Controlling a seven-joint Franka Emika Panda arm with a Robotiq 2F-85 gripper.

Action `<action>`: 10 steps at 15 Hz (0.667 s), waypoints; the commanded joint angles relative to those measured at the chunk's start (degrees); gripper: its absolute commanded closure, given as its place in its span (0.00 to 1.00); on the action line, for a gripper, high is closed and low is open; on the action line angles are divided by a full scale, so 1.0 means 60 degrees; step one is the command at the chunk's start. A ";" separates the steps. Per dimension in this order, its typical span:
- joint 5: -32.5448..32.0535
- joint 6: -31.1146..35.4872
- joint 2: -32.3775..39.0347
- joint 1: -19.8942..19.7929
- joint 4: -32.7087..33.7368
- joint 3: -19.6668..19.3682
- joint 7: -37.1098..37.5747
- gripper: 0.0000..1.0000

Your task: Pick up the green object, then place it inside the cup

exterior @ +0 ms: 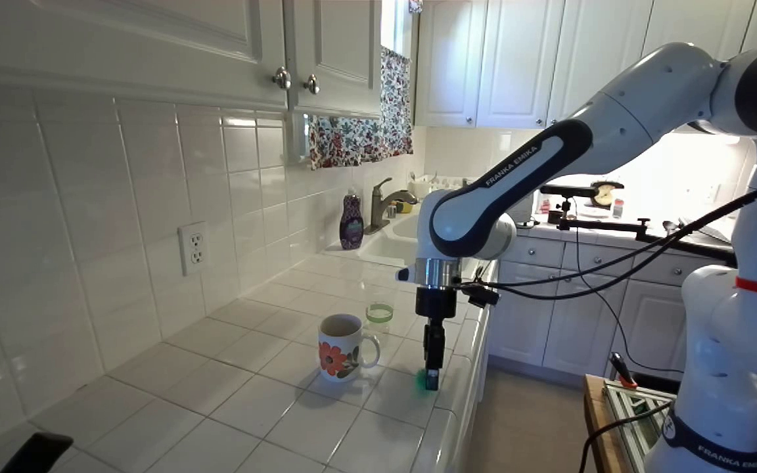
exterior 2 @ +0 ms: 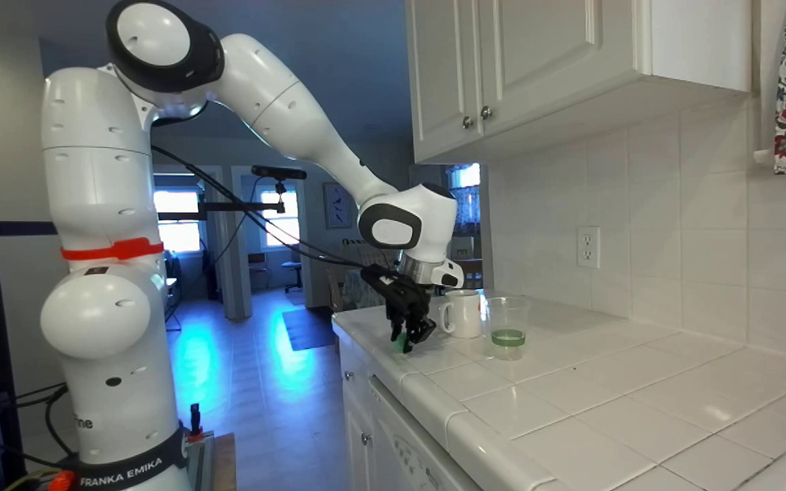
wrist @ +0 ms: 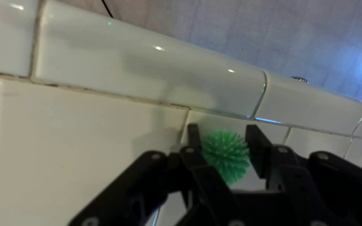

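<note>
The green object is a small spiky bright green ball on the white tiles, low between my fingertips. It shows partly in both exterior views. My gripper points down with its fingers partly closed, one on each side, seemingly touching the spikes. The fingers are close above the counter near its edge. A white mug with an orange flower stands upright beside the gripper; it also shows in an exterior view. A clear plastic cup with a green band stands beside the mug.
The tiled counter's rounded front edge runs close to the gripper, with the floor below. A purple soap bottle and a faucet stand by the sink. Cabinets hang above the counter.
</note>
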 commanded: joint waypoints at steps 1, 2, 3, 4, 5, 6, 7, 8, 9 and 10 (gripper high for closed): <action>-0.0341 0.0294 0.0078 -0.0162 0.0005 0.0216 -0.0099 0.88; -0.0410 0.0344 0.0062 -0.0152 -0.0002 0.0245 -0.0070 0.95; -0.0443 0.0371 0.0052 -0.0147 -0.0014 0.0268 -0.0070 0.95; -0.0477 0.0385 0.0027 -0.0141 -0.0027 0.0290 -0.0070 0.93; -0.0525 0.0394 0.0009 -0.0132 -0.0030 0.0313 -0.0067 0.95; -0.0515 0.0388 -0.0004 -0.0127 -0.0031 0.0334 -0.0082 0.95; -0.0512 0.0381 -0.0015 -0.0120 -0.0034 0.0358 -0.0083 0.94; -0.0483 0.0367 -0.0035 -0.0114 -0.0037 0.0378 -0.0099 0.94; -0.0495 0.0334 -0.0055 -0.0102 -0.0038 0.0403 -0.0088 0.95; -0.0507 0.0279 -0.0057 -0.0099 -0.0027 0.0419 -0.0049 0.71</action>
